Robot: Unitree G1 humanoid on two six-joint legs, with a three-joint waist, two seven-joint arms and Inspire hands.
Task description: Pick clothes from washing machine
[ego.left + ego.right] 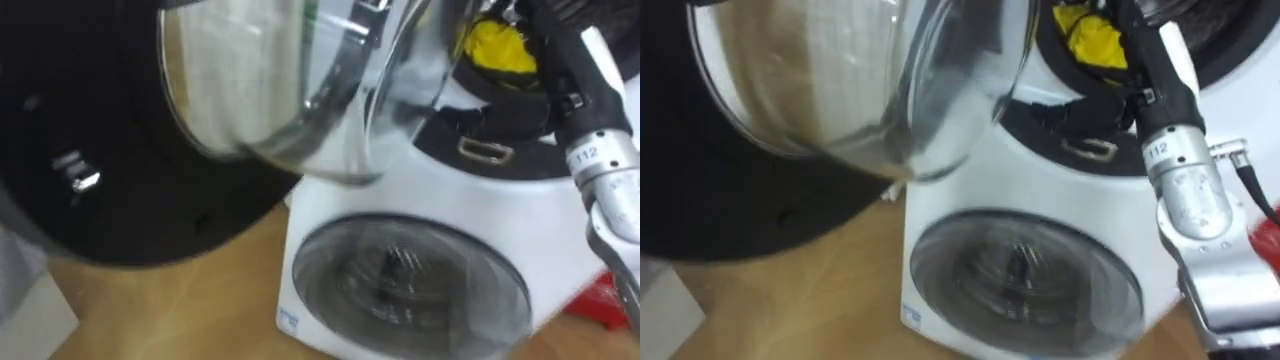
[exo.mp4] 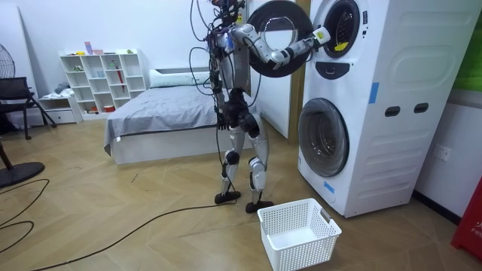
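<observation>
Reaching into the upper washing machine (image 2: 373, 45), right hand (image 2: 322, 35) lay at the yellow garment (image 1: 497, 45) in the drum mouth; grip could not be told. A loose hold risked dropping it.

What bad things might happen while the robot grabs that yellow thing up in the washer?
1. The right hand is at the upper drum's mouth, and the round black glass-windowed door hangs open beside its arm; pulling back might bump it.
2. The yellow crumpled cloth sits high up, while the white plastic basket stands on the floor off to one side; a dropped cloth may miss it.
</observation>
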